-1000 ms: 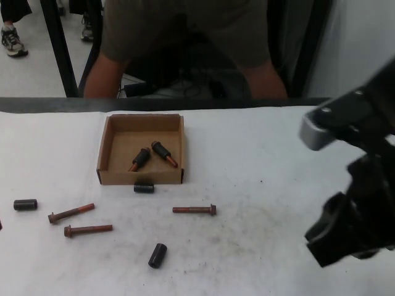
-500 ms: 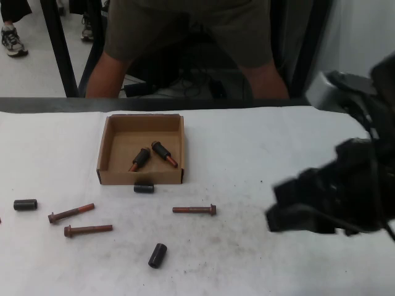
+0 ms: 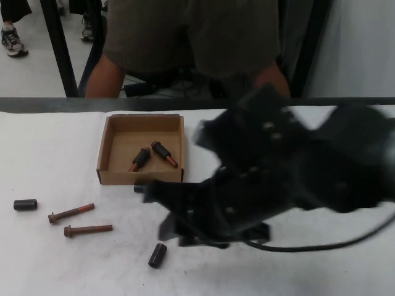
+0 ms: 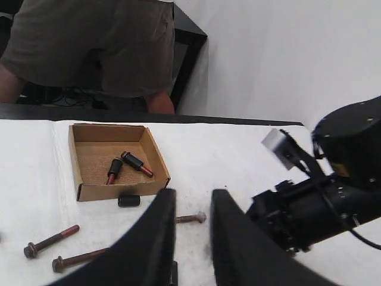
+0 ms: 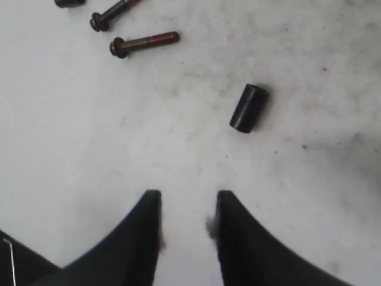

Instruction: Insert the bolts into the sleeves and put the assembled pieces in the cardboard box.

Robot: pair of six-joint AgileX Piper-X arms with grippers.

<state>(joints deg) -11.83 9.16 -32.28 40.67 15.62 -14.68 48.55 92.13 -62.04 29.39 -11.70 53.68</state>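
The cardboard box point(image 3: 103, 174) at the bench's back left holds two bolts in sleeves point(image 3: 141, 158) point(image 3: 164, 153). One loose black sleeve point(image 3: 142, 187) lies against the box front, another point(image 3: 25, 204) at far left, and a third point(image 3: 157, 254) near the front. Two rusty bolts point(image 3: 71, 213) point(image 3: 88, 230) lie at the left. A third bolt point(image 4: 191, 218) lies mid-bench. My right arm point(image 3: 278, 172) stretches over the middle; its gripper point(image 5: 186, 196) is open above bare bench, short of the front sleeve point(image 5: 249, 107). My left gripper point(image 4: 191, 193) hangs open and empty.
The white bench cover point(image 3: 49, 142) is stained and scuffed around the parts. A black rail point(image 3: 49, 103) runs along its far edge. A dark cable point(image 3: 321, 246) trails from the right arm across the right side.
My right arm has swung from the right edge leftward across the bench middle and now covers the central bolt in the high view. The parts and box have not moved.
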